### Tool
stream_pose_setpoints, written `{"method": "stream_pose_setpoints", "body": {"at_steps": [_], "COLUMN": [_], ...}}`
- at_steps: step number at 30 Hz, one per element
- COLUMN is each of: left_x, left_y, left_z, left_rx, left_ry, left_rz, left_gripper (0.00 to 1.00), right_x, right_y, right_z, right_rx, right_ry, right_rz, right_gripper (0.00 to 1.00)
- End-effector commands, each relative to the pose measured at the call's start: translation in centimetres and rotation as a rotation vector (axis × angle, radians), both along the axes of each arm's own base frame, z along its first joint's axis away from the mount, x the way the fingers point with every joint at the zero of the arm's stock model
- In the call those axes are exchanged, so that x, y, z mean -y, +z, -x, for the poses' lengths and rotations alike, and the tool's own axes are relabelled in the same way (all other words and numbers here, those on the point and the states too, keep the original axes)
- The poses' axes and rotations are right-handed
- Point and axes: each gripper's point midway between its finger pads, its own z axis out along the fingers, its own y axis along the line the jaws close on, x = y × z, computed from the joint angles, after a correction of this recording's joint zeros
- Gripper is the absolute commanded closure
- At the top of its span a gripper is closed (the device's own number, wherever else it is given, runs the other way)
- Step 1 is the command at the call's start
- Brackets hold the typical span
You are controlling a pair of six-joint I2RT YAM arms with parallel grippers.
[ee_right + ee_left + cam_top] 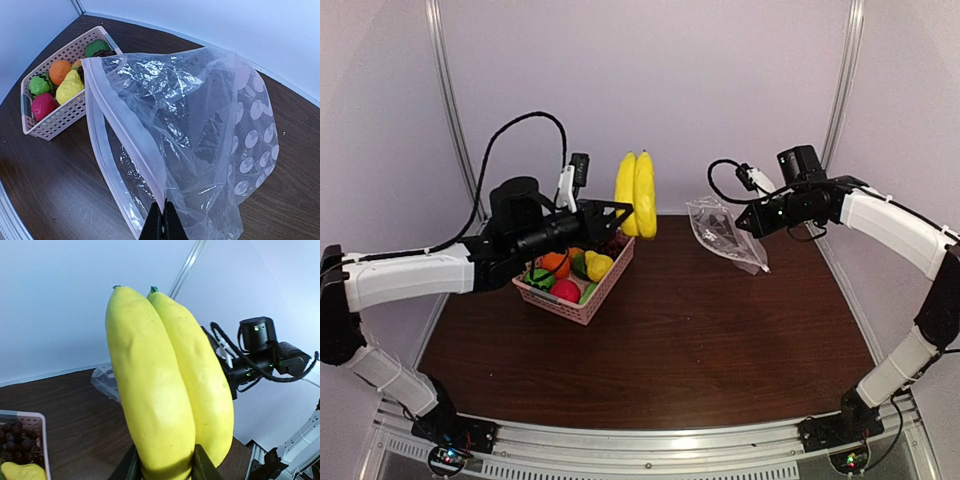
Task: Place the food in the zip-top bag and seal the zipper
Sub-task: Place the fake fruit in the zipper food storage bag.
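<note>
Where the top camera looks down, the left gripper [623, 213] pinches the bananas [638, 190] at their lower end and holds them upright over the far right corner of the basket [570, 305]. The basket sits at the far left of the table [700, 340]. To the right, the right gripper [748, 220] holds the bag [725, 235] in the air, with a clear gap between bag and bananas.

From the left wrist, the two bananas fill the middle, stems up, with the fingers pressed on both sides of their base. Grapes [17, 437] and a pear [20, 471] lie in the basket corner at lower left. A bit of the bag shows behind the bananas.

From the right wrist, the fingers are pressed together on the bag's mouth edge at the bottom. The zipper [125, 135] runs up from them, and the mouth gapes toward the basket at far left. An orange [60, 71], a red piece [43, 105] and a green piece [39, 84] lie in the basket beside the pear.
</note>
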Motion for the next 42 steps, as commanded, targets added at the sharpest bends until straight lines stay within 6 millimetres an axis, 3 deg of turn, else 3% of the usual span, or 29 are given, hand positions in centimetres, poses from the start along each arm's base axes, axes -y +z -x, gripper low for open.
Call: {"method": "stream_pose_setpoints", "body": {"at_steps": [1,4,9,16,22,28,33,36,37,42], "left_x": [3.7,6.7,10.0,11.7,14.6,15.0,14.7,15.8,16.3,18.4], "left_y": [5.9,5.8,4.9,3.0,0.3,-2.3,-3.5,-4.1,-4.1,-4.0], "left_z": [2.4,2.5,1.8,-1.0,-2.8,-3.3,-3.7,-4.8,-4.8,-4.0], "left_rx": [0.208,0.212,0.190,0.183,0.222,0.236,0.232,0.216,0.222,0.243], "left_ry": [-0.135,-0.186,-0.210,-0.108,-0.076,-0.005,0.028,0.064,0.064,0.026], "left_rz": [0.270,0.328,0.366,0.358,0.273,0.226,0.200,0.145,0.128,0.133], "left_gripper": [0.79,0.80,0.83,0.85,0.86,0.91,0.92,0.92,0.90,0.48], "right_x": [-2.0,-2.6,-3.3,-3.9,-5.1,-4.0,-3.4,-3.6,-3.6,-3.8], "right_y": [1.2,1.7,2.1,2.8,5.4,8.3,9.1,9.5,9.8,11.2], "right_z": [1.5,1.6,2.2,3.4,4.6,4.4,4.5,4.8,4.9,5.2], "right_rx": [-0.090,-0.121,-0.152,-0.182,-0.217,-0.242,-0.228,-0.227,-0.220,-0.206], "right_ry": [0.064,0.062,0.083,0.121,0.190,0.183,0.181,0.194,0.197,0.230], "right_rz": [-0.101,-0.149,-0.199,-0.257,-0.397,-0.552,-0.581,-0.605,-0.613,-0.656], "right_gripper": [1.00,1.00,1.00,1.00,1.00,1.00,1.00,1.00,1.00,1.00]}}
